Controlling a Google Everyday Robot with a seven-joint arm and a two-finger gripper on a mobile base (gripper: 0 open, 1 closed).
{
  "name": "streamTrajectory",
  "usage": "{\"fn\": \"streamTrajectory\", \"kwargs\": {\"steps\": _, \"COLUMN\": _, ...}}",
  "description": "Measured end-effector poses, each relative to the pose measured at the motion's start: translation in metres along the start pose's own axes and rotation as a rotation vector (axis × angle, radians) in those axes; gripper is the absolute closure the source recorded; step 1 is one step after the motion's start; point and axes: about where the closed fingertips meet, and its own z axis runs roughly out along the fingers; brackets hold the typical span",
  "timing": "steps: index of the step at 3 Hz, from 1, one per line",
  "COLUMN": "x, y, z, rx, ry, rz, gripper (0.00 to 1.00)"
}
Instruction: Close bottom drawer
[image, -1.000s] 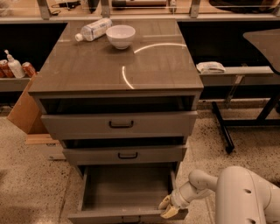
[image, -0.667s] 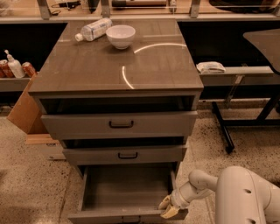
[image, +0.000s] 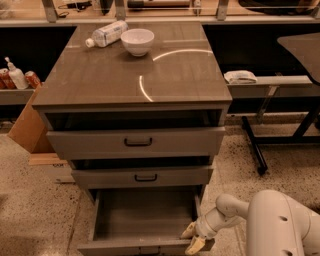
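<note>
One high front camera looks down, tool (image: 192, 238) lower right

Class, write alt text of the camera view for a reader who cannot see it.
The bottom drawer of a three-drawer cabinet stands wide open, with the gripper at its front right corner. A bowl and a lying bottle rest on top.

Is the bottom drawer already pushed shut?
No, the bottom drawer stands pulled far out with the inside of its box in plain view, and the gripper is at its front right corner.
</note>
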Motion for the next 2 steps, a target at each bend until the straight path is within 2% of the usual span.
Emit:
{"fn": "streamTrajectory", "kwargs": {"steps": 1, "x": -0.0042, "y": 0.0020, "z": -0.0044, "rx": 0.000, "ry": 0.000, "rz": 0.000, "gripper": 0.00}}
{"fn": "streamTrajectory", "kwargs": {"steps": 2, "x": -0.0081, "y": 0.0039, "z": -0.0082, "rx": 0.000, "ry": 0.000, "rz": 0.000, "gripper": 0.00}}
